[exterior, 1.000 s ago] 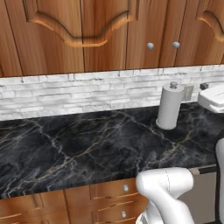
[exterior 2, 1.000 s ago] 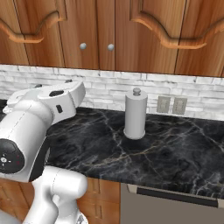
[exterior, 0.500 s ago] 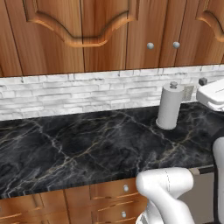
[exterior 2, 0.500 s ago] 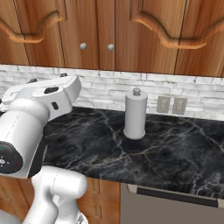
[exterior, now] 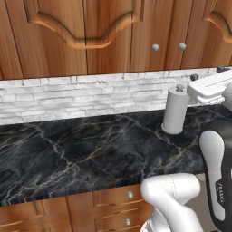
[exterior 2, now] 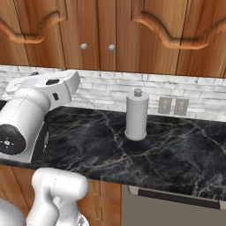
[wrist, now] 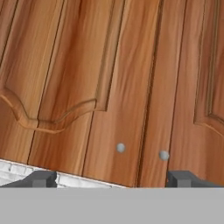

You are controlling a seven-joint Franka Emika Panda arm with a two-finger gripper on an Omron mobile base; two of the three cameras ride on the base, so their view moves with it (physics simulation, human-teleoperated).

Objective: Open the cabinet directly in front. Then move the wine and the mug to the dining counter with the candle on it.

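Item: cabinet [wrist: 127,87], reddish-brown, arched raised panels, both doors shut; it hangs above the white brick backsplash [exterior: 90,97] and the black marble tabletop [exterior: 90,154]. Item: two round silver knobs, side by side at the lower inner corners of the doors, left knob [wrist: 120,148] and right knob [wrist: 163,155], with the door seam running between them. Item: gripper [wrist: 111,179], jaws spread wide and holding nothing; I see both dark tips at the bottom of the hand view, set below the knobs and apart from the doors. Item: paper towel holder [exterior 2: 136,115], upright on the tabletop near the backsplash, right of the arm in the right base view. Item: twin wall outlets [exterior 2: 172,106] on the backsplash beyond it. The wine, the mug, the dining counter and the candle are nowhere I can point to; I judge the bottle and mug sit behind these doors. Step in hand, as I judge it: opening the cabinet, barely begun. To do it well I would pick one knob, centre it between the tips, advance squarely, close on it alone, then pull along the door's arc, keeping the elbow off the paper towel holder.
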